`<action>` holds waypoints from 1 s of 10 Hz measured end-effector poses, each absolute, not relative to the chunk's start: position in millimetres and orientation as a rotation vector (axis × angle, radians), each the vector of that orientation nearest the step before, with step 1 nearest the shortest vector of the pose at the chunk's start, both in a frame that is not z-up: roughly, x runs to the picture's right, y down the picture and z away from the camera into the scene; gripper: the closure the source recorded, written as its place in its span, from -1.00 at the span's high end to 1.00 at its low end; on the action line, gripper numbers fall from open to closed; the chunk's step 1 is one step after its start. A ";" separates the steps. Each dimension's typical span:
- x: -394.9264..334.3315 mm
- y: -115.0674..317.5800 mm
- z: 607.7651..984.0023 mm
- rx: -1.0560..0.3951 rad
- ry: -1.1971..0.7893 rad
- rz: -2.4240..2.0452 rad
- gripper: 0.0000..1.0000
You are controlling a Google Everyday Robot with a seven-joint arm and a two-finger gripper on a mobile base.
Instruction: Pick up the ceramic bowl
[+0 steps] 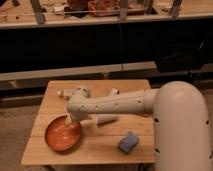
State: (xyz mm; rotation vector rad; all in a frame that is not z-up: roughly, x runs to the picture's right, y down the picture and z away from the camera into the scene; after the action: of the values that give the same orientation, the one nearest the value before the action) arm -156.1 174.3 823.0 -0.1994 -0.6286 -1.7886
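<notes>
The ceramic bowl (61, 137), wide, shallow and glossy orange-red, sits on the front left of the wooden table (100, 152). My white arm reaches from the right across the table. Its gripper (68, 121) points down at the bowl's far right rim, with pale fingers (64, 122) just over the inside edge. The jaws stand open and hold nothing. The bowl rests flat on the table.
A blue sponge (128, 142) lies at the front right of the table. A small white object (113, 92) and another pale item (65, 93) sit near the table's back edge. Dark shelving (75, 45) stands behind the table, and floor lies to the left.
</notes>
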 end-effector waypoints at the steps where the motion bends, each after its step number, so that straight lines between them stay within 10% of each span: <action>1: -158.6 175.8 824.4 -0.199 -0.635 -1.794 0.60; 10: -165.2 182.3 837.5 -0.209 -0.666 -1.827 0.60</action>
State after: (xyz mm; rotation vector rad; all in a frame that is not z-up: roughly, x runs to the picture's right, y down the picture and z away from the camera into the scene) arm -165.2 182.3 837.5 -0.2090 -0.6659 -1.8275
